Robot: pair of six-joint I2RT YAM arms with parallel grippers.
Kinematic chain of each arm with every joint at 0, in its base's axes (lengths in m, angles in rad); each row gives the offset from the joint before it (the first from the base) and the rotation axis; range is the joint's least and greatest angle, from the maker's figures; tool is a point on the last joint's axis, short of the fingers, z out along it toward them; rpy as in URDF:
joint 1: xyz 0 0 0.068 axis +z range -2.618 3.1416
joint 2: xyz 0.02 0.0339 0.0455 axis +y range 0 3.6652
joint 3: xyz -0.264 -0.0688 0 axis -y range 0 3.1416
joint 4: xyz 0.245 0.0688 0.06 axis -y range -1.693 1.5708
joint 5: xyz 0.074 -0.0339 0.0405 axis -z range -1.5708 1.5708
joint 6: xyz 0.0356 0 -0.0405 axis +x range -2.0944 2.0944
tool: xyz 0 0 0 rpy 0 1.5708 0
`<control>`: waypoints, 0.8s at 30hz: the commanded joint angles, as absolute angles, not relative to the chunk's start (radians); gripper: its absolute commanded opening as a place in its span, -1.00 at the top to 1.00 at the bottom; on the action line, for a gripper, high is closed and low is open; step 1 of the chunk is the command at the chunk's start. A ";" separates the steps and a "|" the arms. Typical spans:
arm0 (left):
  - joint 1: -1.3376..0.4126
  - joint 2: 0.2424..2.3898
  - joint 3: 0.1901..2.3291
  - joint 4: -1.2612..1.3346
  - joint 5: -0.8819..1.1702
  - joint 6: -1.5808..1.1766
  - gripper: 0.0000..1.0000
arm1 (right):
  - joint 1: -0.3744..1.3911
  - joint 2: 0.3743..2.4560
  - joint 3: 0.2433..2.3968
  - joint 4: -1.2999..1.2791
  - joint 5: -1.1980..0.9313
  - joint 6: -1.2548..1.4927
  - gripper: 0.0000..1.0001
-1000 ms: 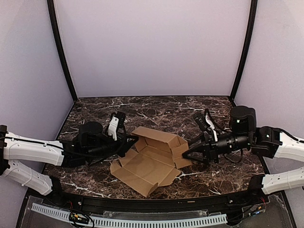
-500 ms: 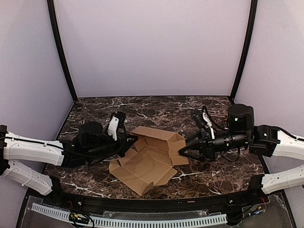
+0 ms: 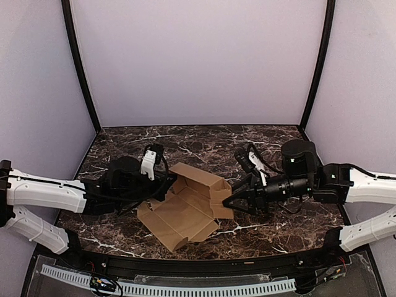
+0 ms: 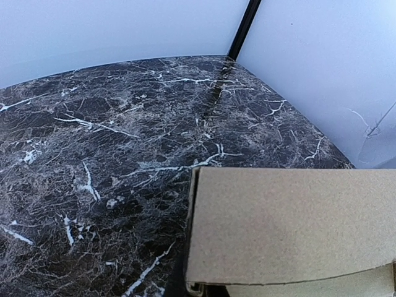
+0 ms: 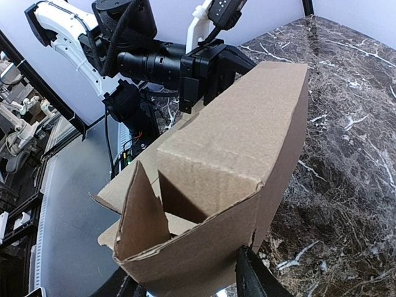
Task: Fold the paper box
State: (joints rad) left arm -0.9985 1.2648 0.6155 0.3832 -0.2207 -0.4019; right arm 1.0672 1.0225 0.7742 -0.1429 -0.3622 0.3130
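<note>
Care matters here: the right gripper (image 3: 226, 203), its jaws astride the paper box (image 3: 185, 210) end with grip unclear, should press inward slowly while the left gripper (image 3: 171, 184), equally unclear, braces.

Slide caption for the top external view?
Half-folded plain brown cardboard box held above a dark marble table, left gripper at its left flap, right gripper at its right end.

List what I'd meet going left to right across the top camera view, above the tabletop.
left gripper → paper box → right gripper
</note>
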 commanded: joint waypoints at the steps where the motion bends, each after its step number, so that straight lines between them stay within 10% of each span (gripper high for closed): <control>1: -1.009 1.272 0.651 0.346 -0.261 -0.418 0.99 | 1.098 1.051 0.813 -0.083 -0.352 0.313 0.05; 24: -1.009 1.309 0.723 0.202 -0.335 -0.470 0.99 | 1.162 1.164 0.878 -0.207 -0.102 0.303 0.00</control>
State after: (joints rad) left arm -0.9997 1.2972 0.6830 0.2317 -0.3157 -0.4397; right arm 1.1404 1.1408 0.8352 -0.2119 -0.1753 0.3092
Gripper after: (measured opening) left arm 0.023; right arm 0.508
